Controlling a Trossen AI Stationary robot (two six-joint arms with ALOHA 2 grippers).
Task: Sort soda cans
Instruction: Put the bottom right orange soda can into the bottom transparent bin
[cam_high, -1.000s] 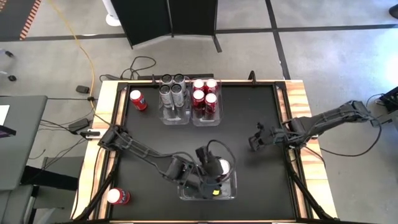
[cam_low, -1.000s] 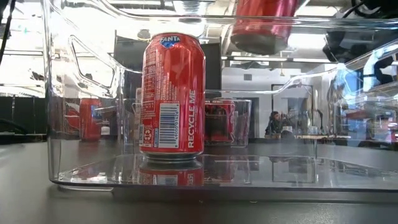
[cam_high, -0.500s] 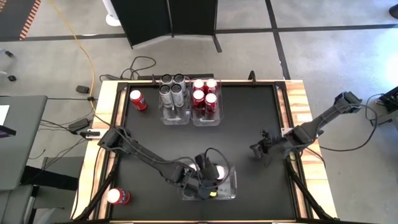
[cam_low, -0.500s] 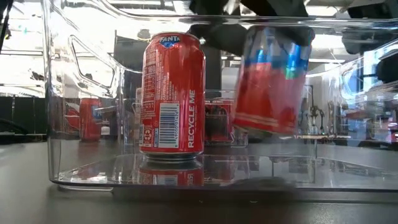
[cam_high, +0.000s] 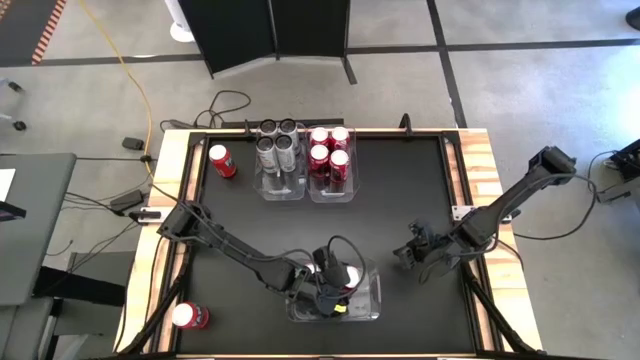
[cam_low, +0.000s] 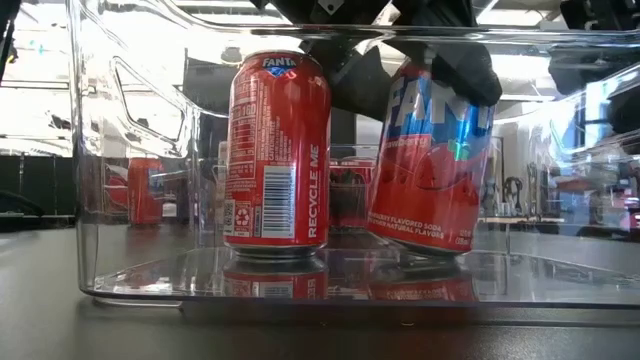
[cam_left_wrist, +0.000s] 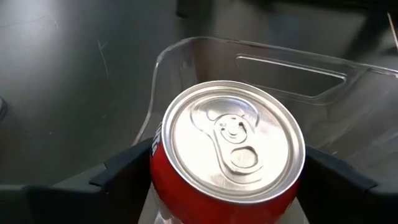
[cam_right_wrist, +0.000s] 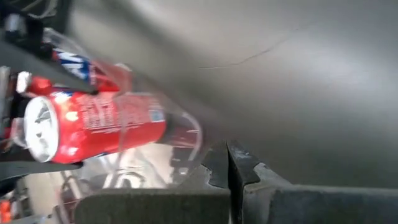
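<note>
the left gripper (cam_low: 430, 60) is grasping a tilted red fanta can (cam_low: 430, 160) inside the clear bin (cam_low: 90, 200); it leans away from its neighbour (cam_low: 278, 150). the right gripper (cam_high: 412, 255) is moving, clenched.

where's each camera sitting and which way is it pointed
High: overhead, straight down on the table; both arms show.
Low: table height, level through the clear bin; left hand on a red can.
Left wrist: over that can, its fingers beside it.
Right wrist: along the table, own shut fingers.
All four see that can.
</note>
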